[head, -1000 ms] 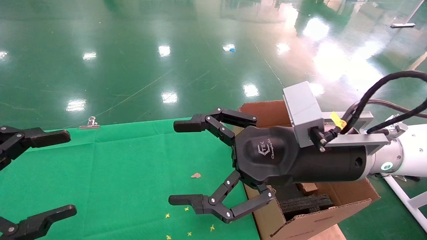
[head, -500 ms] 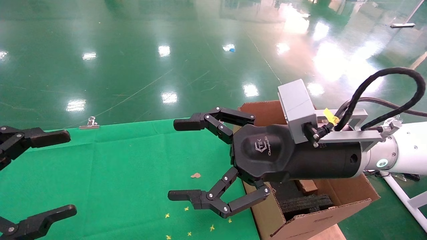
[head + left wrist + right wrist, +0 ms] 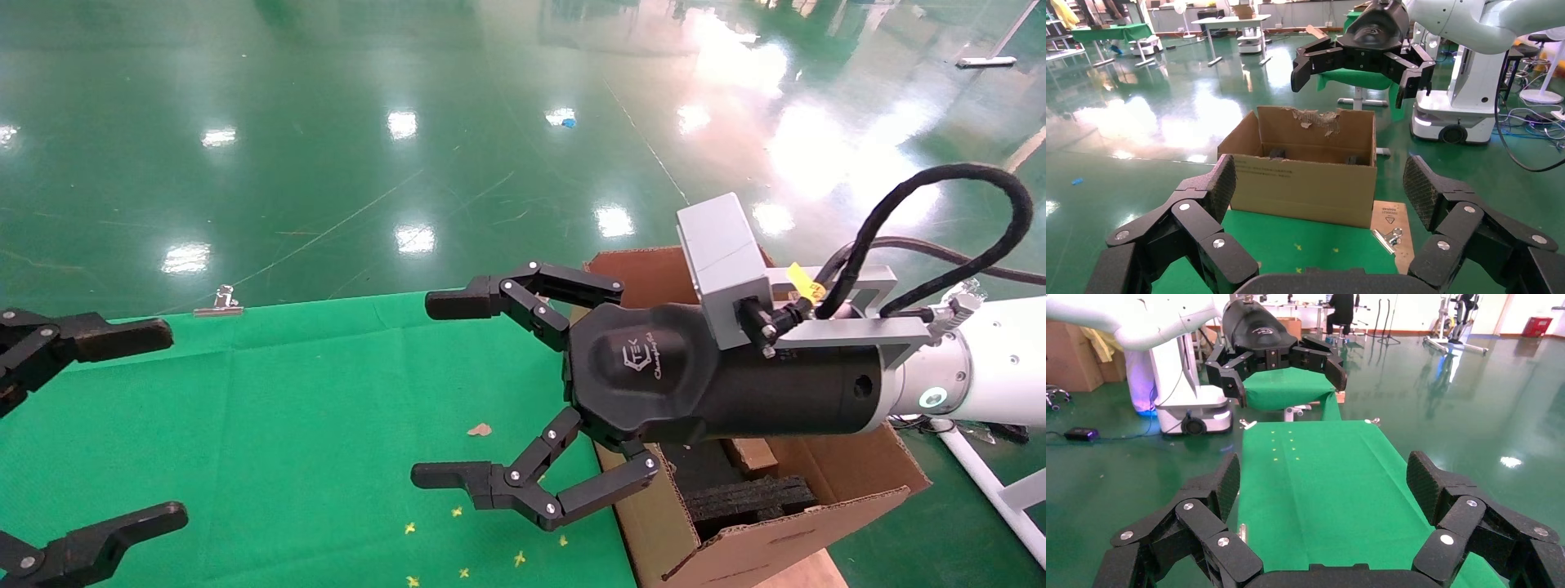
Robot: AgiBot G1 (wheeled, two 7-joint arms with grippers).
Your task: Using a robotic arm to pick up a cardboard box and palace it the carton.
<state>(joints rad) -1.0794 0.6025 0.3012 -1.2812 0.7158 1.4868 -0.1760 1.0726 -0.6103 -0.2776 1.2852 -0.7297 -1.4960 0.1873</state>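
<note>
While our left gripper (image 3: 122, 425) waits spread and empty at the frame's lower left over the green cloth (image 3: 310, 408), our right gripper (image 3: 441, 392) reaches level across mid-frame, fingers wide apart, holding nothing. Behind its wrist at lower right sits the carton (image 3: 817, 490); a small box (image 3: 752, 456) rests inside.

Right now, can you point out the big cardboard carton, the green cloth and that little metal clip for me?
carton (image 3: 1303, 184): left wrist view, on its plain front wall.
green cloth (image 3: 310, 384): head view, on a bare middle stretch.
metal clip (image 3: 221, 302): head view, on the clip's body at the cloth's far edge.
</note>
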